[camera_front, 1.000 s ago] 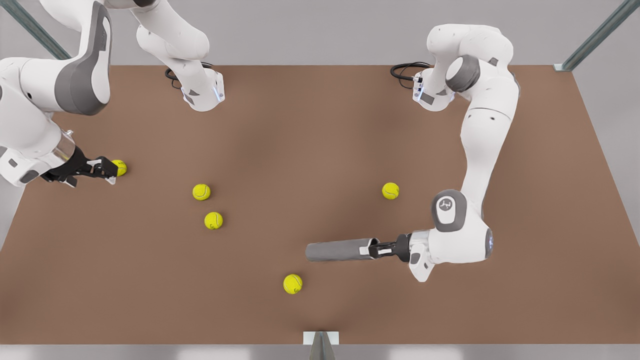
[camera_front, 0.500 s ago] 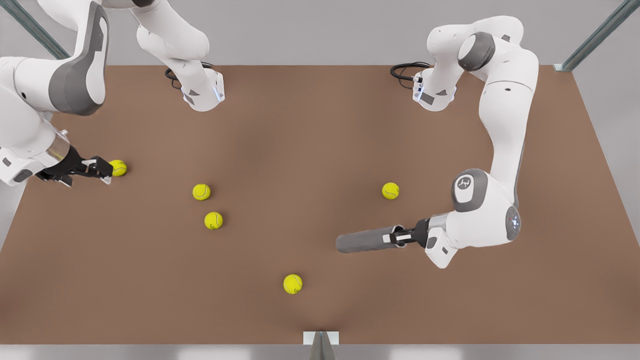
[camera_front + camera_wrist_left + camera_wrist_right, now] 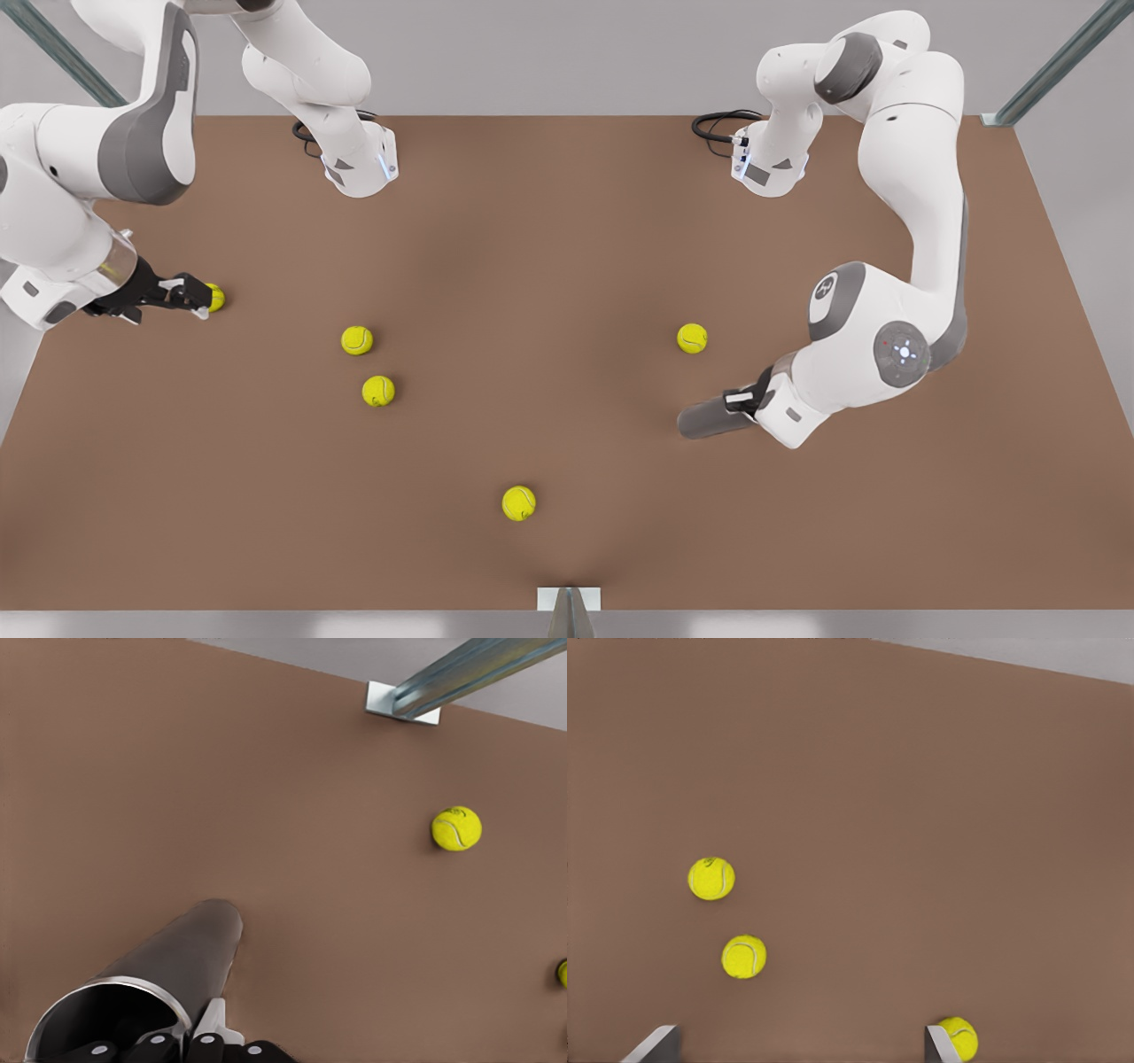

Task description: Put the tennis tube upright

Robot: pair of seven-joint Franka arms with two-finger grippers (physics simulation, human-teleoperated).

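front: tennis tube point(image 3: 709, 422) is held tilted over the desk point(image 3: 549, 257) at the front view's right by the left gripper point(image 3: 742, 401) | left wrist: jaws are clamped on the tube's open rim point(image 3: 106, 997) | right wrist: right gripper point(image 3: 799, 1041) jaws are spread beside a tennis ball point(image 3: 959, 1037)

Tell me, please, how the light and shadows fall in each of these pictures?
Front view: soft, even light, a paler patch mid-table, faint shadow under the tennis tube held by the left pincer. Left wrist view: a bright glint on the tube's rim. Right wrist view: flat light, small ball shadows; the right pincer is open.
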